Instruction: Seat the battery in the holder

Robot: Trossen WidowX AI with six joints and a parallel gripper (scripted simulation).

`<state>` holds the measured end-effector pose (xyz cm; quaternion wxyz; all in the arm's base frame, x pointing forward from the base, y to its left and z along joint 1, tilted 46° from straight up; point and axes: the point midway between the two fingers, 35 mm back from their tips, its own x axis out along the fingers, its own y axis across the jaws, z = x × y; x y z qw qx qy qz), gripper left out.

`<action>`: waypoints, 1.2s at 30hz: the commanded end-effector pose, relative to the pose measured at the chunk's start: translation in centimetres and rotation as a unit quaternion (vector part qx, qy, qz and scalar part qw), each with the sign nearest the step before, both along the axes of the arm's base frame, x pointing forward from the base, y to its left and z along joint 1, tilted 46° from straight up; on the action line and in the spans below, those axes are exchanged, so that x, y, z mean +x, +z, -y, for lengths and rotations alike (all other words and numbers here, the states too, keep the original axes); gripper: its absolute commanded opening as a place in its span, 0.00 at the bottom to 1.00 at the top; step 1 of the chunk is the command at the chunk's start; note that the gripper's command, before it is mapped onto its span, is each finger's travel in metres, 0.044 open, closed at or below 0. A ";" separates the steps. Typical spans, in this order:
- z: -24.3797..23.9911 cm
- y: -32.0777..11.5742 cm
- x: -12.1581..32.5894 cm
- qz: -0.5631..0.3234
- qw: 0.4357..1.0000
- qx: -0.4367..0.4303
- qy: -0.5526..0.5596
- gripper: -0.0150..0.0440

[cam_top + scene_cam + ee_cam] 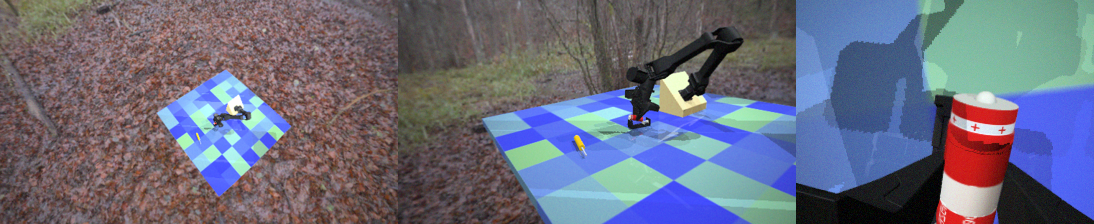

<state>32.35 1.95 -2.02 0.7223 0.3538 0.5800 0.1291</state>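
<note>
The red and white battery [635,118] [977,167] is between the fingers of my gripper [639,116] [972,165], which is shut on it. In the wrist view its terminal end, with the pale nub, points up the picture. The black holder [633,126] sits on the table directly below the battery in the exterior view, with its pale spring [645,122] at the right end. In the wrist view only a dark upright part of the holder [941,122] shows, left of the terminal end; the battery and fingers hide the rest. Whether the battery touches the holder is not clear.
A yellow-handled screwdriver [197,136] [579,142] lies on the checkered table [220,179] [674,201], left of the holder and nearer the exterior camera. A pale wooden wedge block [232,108] [672,99] stands by the arm's base.
</note>
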 end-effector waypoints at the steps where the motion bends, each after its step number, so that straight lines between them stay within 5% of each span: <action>1: -0.1 -0.1 0.0 0.008 1.000 -0.005 -0.009 0.39; 36: -1.0 -0.4 -0.8 0.055 0.996 -0.024 -0.065 0.39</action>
